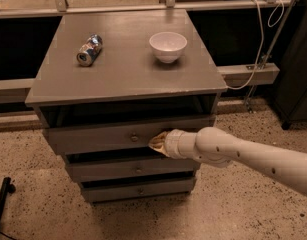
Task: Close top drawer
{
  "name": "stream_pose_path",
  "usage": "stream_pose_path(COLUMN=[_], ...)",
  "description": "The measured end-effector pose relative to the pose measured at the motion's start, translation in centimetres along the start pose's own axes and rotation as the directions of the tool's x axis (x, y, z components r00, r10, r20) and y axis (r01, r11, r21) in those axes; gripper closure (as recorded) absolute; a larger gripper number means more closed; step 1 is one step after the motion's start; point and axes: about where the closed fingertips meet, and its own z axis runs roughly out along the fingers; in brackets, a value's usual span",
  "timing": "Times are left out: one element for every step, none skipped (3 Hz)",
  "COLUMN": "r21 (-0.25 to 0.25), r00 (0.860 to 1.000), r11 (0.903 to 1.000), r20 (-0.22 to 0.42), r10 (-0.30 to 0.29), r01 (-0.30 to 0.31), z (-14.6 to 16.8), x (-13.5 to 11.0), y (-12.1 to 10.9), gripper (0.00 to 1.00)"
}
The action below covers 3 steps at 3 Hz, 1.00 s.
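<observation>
The top drawer (93,139) sits directly under the near edge of the surface (128,81). Its grey front panel stands out a little from the cabinet, and a dark strip of its box interior shows between the panel and the surface's edge. Its small round knob (134,138) is at the middle of the panel.

The tool (158,143) is at the end of the pale arm reaching in from the right. It is pressed against the panel just right of the knob, below the right half of the near edge. The tool is together.

I judge the push to be well under way but unfinished. The panel is not yet flush with the cabinet face, so a short further inward press is what remains.

The two lower drawers (135,169) are not being touched. On the surface, a can (89,50) lies on its side toward the far left corner, and a white bowl (168,46) stands toward the far right corner. Both are well apart from the arm.
</observation>
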Motion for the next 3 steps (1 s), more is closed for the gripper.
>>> stream_pose_path(r21=[0.001,-0.022,-0.104], r00=[1.000,0.997,0.985], r11=[1.0000,0.9989,0.9891], r20=[0.001,0.062,0.148], r10=[0.000,-0.039,-0.088], r01=[0.000,0.040,0.104], z=[-0.1,-1.6,-3.9], x=[0.0,-0.3,-0.5], y=[0.2,1.1,3.7], gripper=[1.00,1.00,1.00])
